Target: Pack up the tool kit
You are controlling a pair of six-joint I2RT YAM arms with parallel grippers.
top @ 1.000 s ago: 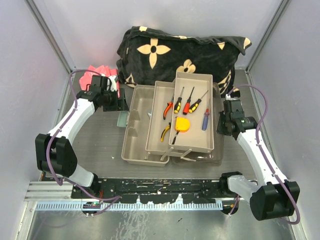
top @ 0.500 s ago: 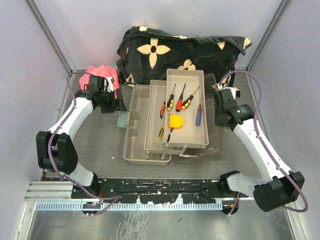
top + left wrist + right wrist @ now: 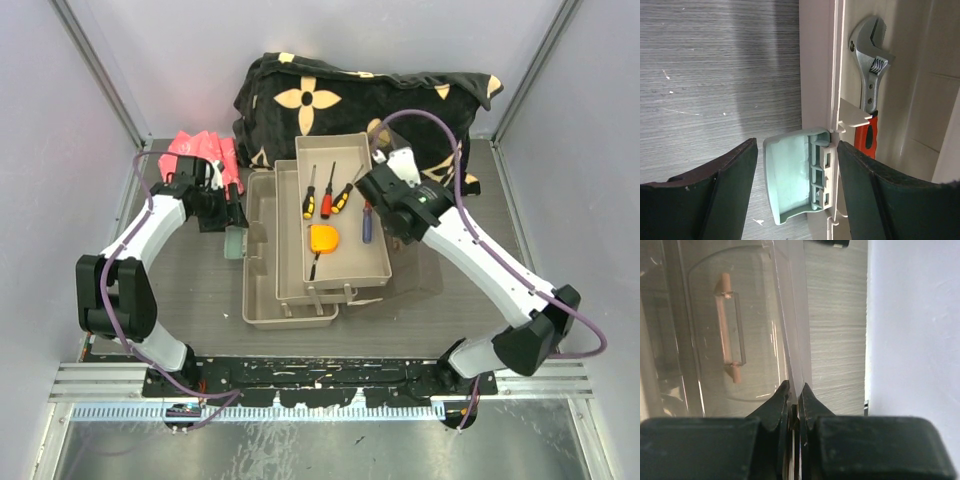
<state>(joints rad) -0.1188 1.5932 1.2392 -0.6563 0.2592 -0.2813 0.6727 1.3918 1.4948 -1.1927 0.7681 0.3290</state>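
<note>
You had the toolbox (image 3: 262, 300) at the middle of the table (image 3: 190, 290), just near of the flowered blanket (image 3: 350, 100). Its long axis ran near to far, the far end canted slightly right, the latch side facing left and the clear lid (image 3: 705, 340) hinged off to the right. Its beige trays (image 3: 350, 260) were stacked over the base, carrying the screwdrivers (image 3: 325, 195) and the tape measure (image 3: 322, 238), while the wrench (image 3: 871, 65) lay in the base with its jaw pointing far. Your right gripper (image 3: 794, 390) was clamped tight on the lid's thin edge, beside the cream handle (image 3: 729, 327), apparently so the lid could be swung left over the trays. Your left gripper (image 3: 796, 150) stood spread wide, gripping nothing, one finger on each side of the pale green latch (image 3: 790, 180). That looked like a stance for steadying the box or snapping it closed once the lid came down.
</note>
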